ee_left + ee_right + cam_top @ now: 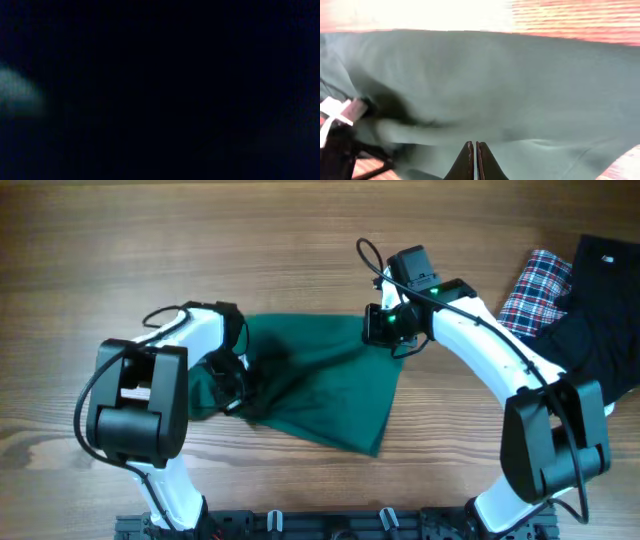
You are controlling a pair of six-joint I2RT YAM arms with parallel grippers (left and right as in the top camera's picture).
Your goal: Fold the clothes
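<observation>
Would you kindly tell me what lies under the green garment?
The green garment lies on the wooden table, which shows around it. Anything directly beneath it is covered by the fabric and cannot be seen.

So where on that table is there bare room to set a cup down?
Bare wood runs along the far side of the table, beyond the green garment and left arm. Another patch lies between the garment and the right arm. Crowded: the middle, and the far right corner with the plaid cloth and black garment.
</observation>
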